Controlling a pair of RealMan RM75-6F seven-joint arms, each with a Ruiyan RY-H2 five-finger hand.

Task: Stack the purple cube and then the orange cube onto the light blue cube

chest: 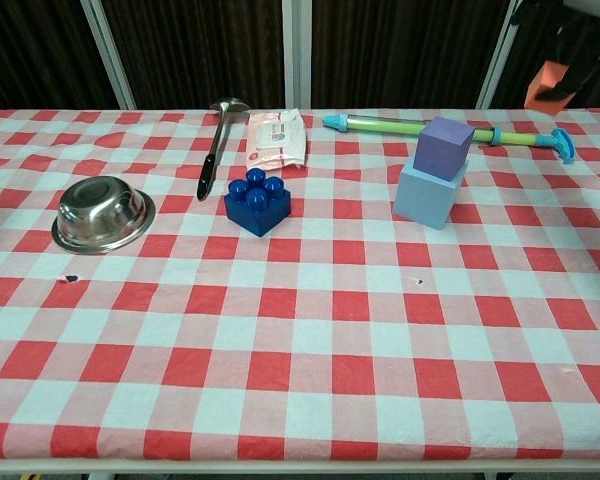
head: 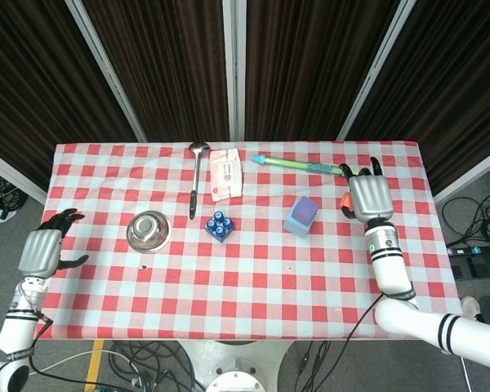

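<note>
The purple cube (chest: 445,147) sits on top of the light blue cube (chest: 429,194), right of the table's middle; the stack also shows in the head view as purple cube (head: 306,210) on light blue cube (head: 297,224). My right hand (head: 367,196) holds the orange cube (chest: 547,84) lifted well above the table, to the right of the stack; in the head view only an edge of the orange cube (head: 344,201) shows beside the hand. My left hand (head: 42,247) hangs off the table's left edge with its fingers spread and nothing in it.
A steel bowl (chest: 102,211) stands at the left, a dark blue toy brick (chest: 257,200) near the middle. A ladle (chest: 216,140) and a wipes packet (chest: 276,138) lie at the back. A green and blue water pump toy (chest: 450,131) lies behind the stack.
</note>
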